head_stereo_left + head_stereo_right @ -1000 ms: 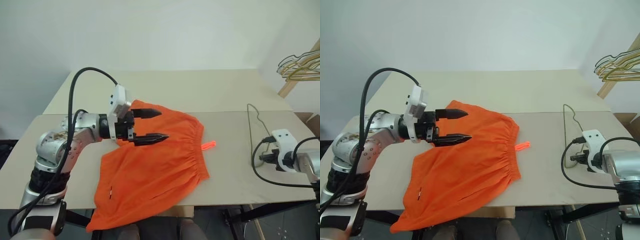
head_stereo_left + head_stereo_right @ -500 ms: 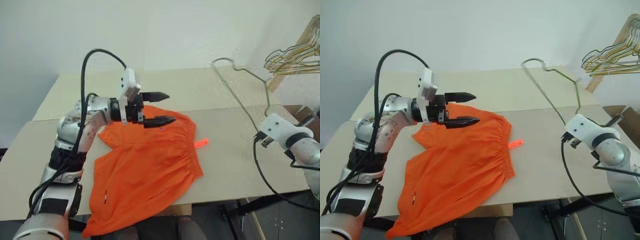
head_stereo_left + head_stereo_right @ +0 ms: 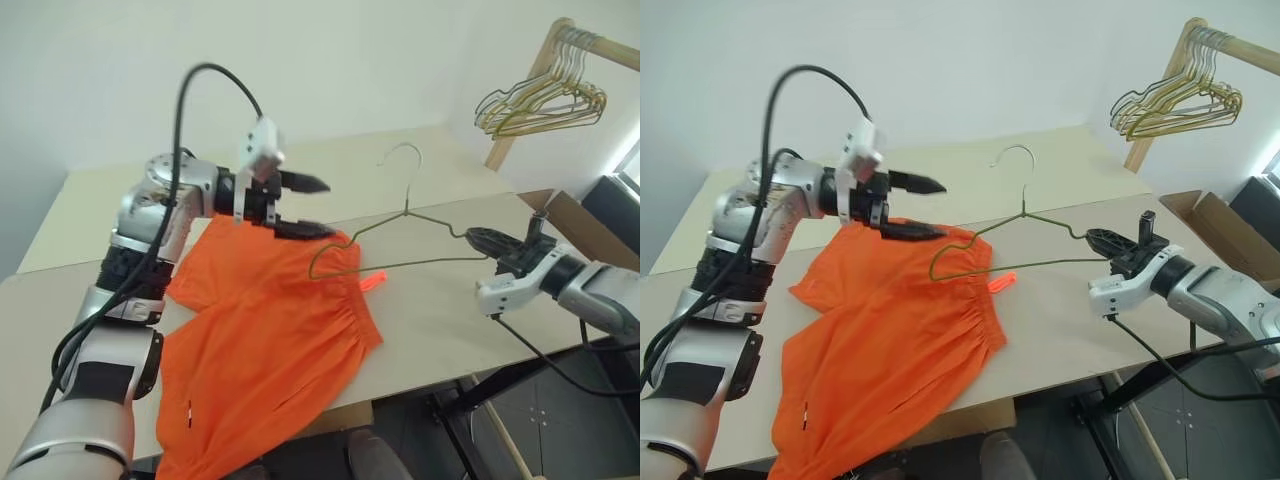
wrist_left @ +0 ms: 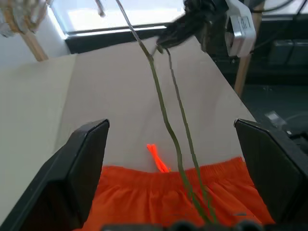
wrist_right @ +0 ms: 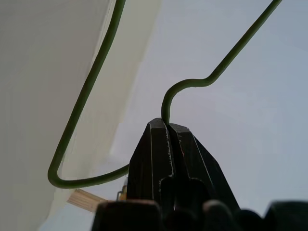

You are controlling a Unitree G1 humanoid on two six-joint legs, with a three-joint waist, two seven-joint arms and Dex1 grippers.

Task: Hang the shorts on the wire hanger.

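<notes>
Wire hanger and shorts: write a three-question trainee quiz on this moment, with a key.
1. True or false: the right gripper is shut on one end of the wire hanger.
2. Multiple choice: the shorts are A) hung on the hanger, B) lying on the table, C) held up by the left gripper.
3. Fill in: the left gripper's fingers stand ____, above the shorts' waistband end.

Key: 1 true; 2 B; 3 open.
</notes>
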